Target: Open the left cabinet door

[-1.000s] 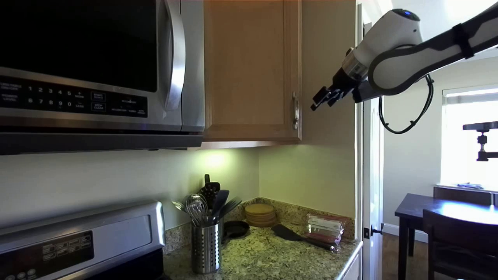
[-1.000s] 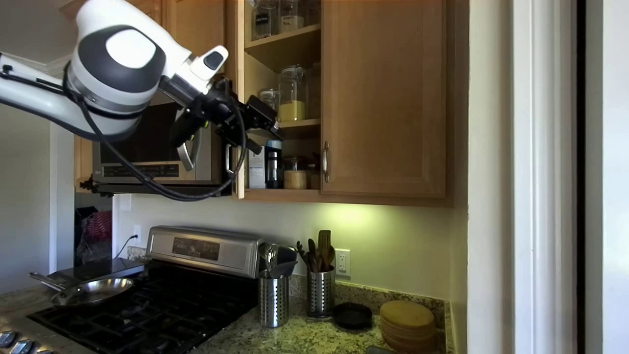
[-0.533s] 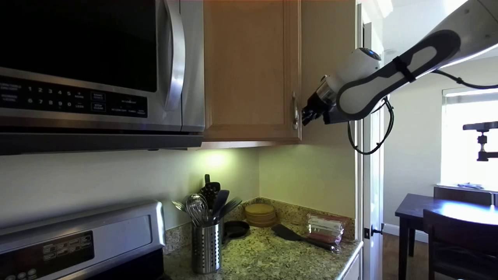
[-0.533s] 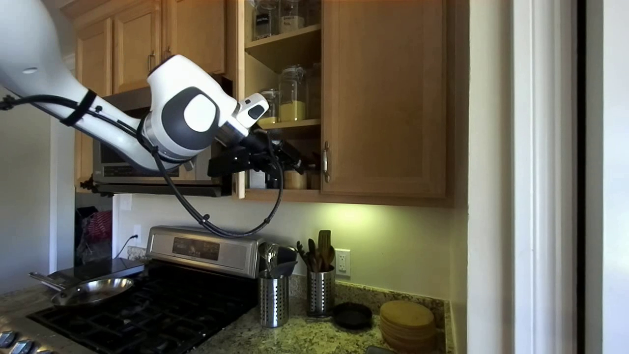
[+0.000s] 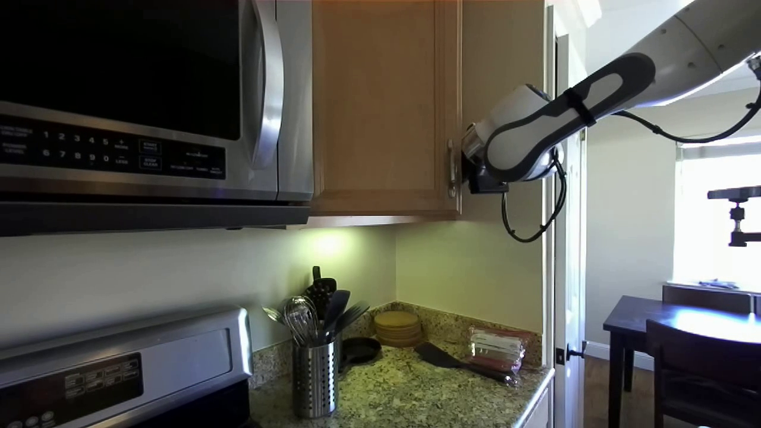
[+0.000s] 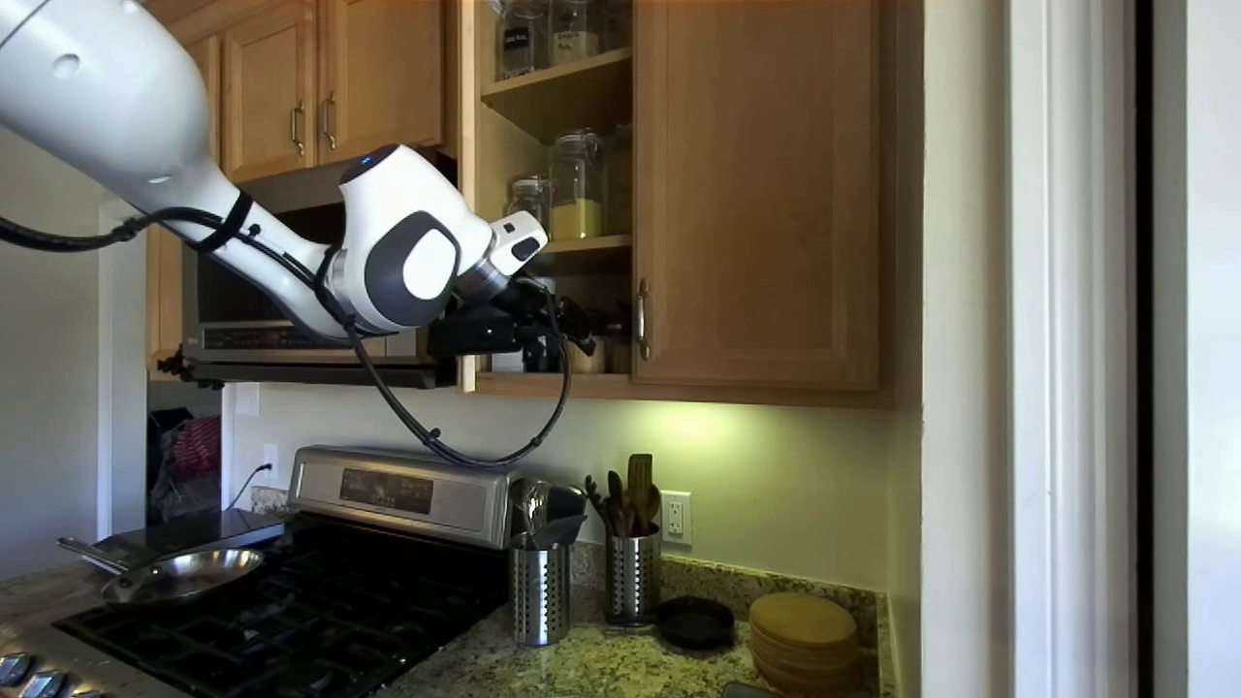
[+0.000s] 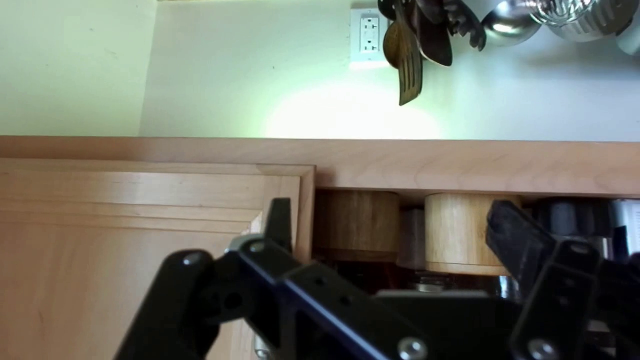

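The left cabinet door stands swung open, its panel and silver handle facing the camera in an exterior view. In an exterior view it shows nearly edge-on, its handle hidden by the arm. It is out of the wrist view. My gripper is in front of the lower open shelf, right of that door. In the wrist view the gripper has its fingers wide apart with nothing between them. One finger overlaps the edge of the right-hand door. In an exterior view the fingertips are hidden behind the left door.
The right-hand door is shut, its handle just right of my gripper. Jars stand on the shelves. A microwave is left of the cabinet. Utensil holders stand on the counter below.
My arm has moved down and across, from beside the left door to in front of the open shelf near the right-hand door's handle. The left door has shifted very slightly further open.
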Robot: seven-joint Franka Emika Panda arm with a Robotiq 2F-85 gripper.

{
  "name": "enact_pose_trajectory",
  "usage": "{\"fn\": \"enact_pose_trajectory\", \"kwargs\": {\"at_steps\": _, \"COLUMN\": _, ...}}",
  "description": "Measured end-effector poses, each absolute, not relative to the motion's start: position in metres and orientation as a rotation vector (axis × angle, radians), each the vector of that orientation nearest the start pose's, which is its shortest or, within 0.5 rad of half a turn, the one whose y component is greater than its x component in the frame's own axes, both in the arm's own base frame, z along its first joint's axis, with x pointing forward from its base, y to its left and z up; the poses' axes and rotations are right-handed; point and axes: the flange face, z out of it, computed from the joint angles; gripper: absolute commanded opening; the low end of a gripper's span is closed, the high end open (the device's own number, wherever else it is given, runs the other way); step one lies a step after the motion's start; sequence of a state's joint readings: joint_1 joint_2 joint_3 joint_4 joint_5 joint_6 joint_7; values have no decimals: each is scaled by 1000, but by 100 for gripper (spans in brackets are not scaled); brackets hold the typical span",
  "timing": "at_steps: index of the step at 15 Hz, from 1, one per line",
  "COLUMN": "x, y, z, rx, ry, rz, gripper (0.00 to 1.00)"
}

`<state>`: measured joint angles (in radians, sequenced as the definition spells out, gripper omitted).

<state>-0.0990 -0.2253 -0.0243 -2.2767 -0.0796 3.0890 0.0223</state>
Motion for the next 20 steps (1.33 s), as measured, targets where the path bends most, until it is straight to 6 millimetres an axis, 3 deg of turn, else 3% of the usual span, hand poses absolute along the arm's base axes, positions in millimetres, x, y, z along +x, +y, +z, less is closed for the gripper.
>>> {"fn": "enact_pose_trajectory", "kwargs": {"at_steps": 10, "x": 507, "y": -23, "z": 602, "rx": -2723, "ry": -145, "rz": -1652, "gripper": 100}}
{"fn": "enact_pose_trajectory", "kwargs": {"at_steps": 16, "x": 473, "y": -9, "z": 630, "rx": -2646, "ry": -262, "rz": -1725, "gripper": 100}}
{"fn": "enact_pose_trajectory", "kwargs": {"at_steps": 20, "x": 458, "y": 12, "z": 628, "rx": -2593, "ry": -365, "rz": -1702, "gripper": 100}}
